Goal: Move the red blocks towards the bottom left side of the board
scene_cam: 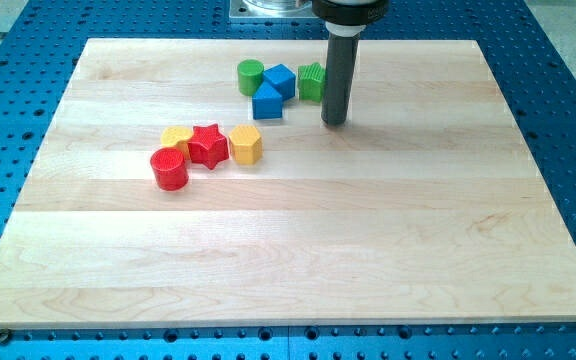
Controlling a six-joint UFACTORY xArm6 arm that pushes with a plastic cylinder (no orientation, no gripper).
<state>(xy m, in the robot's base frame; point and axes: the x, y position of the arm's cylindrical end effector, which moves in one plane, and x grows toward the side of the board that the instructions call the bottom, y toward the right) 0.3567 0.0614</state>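
A red cylinder (pixel 169 169) and a red star (pixel 207 145) lie left of the board's middle, close together. A yellow block (pixel 175 137) sits just above the cylinder, touching the star's left side. A yellow hexagon (pixel 245 144) touches the star's right side. My tip (pixel 334 122) rests on the board in the upper middle, well to the right of the red blocks and just below and right of a green block (pixel 311 81).
A green cylinder (pixel 250 75), a blue block (pixel 280 80) and another blue block (pixel 267 102) cluster near the view's top, left of my rod. The wooden board (pixel 298 250) lies on a blue perforated table (pixel 568 120).
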